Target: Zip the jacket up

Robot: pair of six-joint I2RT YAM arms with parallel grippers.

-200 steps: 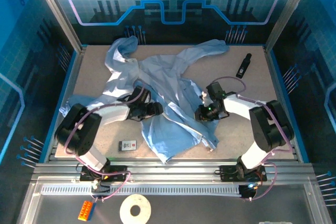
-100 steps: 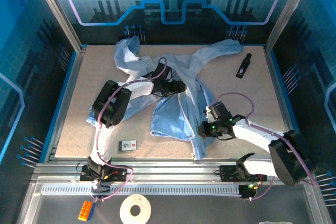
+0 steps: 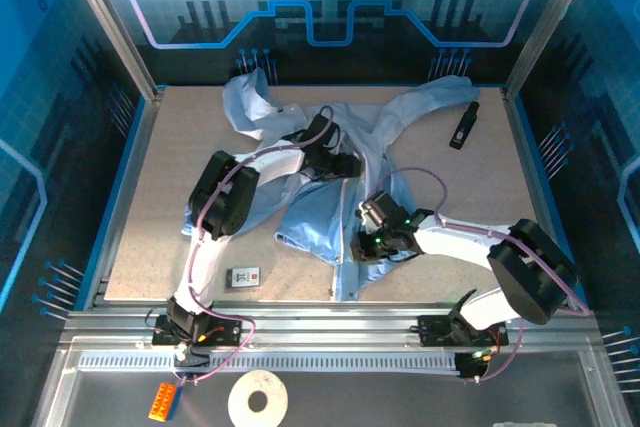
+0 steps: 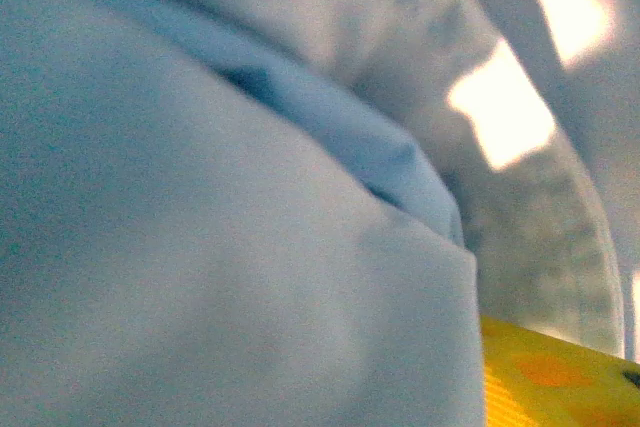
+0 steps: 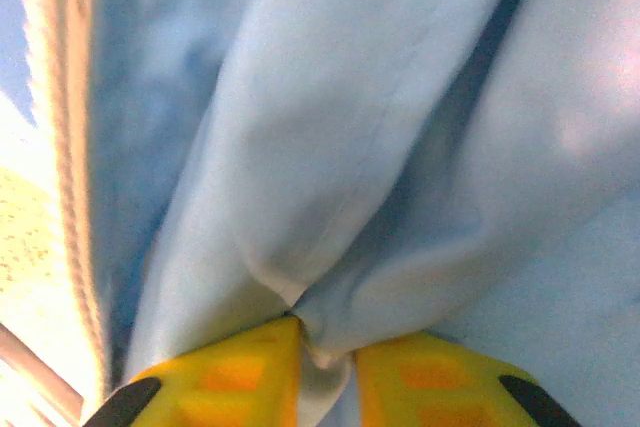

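Observation:
The light-blue jacket [image 3: 320, 222] lies crumpled across the middle of the table, sleeves spread toward the far corners. Its pale zipper strip [image 3: 338, 277] runs down to the front edge and shows again at the left of the right wrist view as a zipper strip [image 5: 75, 147]. My right gripper [image 3: 362, 247] sits at the front panel, and its yellow fingers [image 5: 230, 377] are pinched on a fold of fabric; right gripper [image 5: 325, 347] is shut on it. My left gripper [image 3: 345, 163] rests on the jacket's upper part. Fabric [image 4: 220, 247] covers its jaws, with one yellow finger [image 4: 560, 377] showing.
A black oblong object [image 3: 463, 125] lies at the far right of the table [image 3: 520, 207]. A small grey device [image 3: 243, 276] sits near the front left. Beyond the front rail are a tape roll [image 3: 258, 399] and an orange brick [image 3: 163, 402].
My left arm swung from the near left up to the jacket's far middle. My right gripper moved nearer and leftward. The jacket was dragged along, its hem no closer to the front edge.

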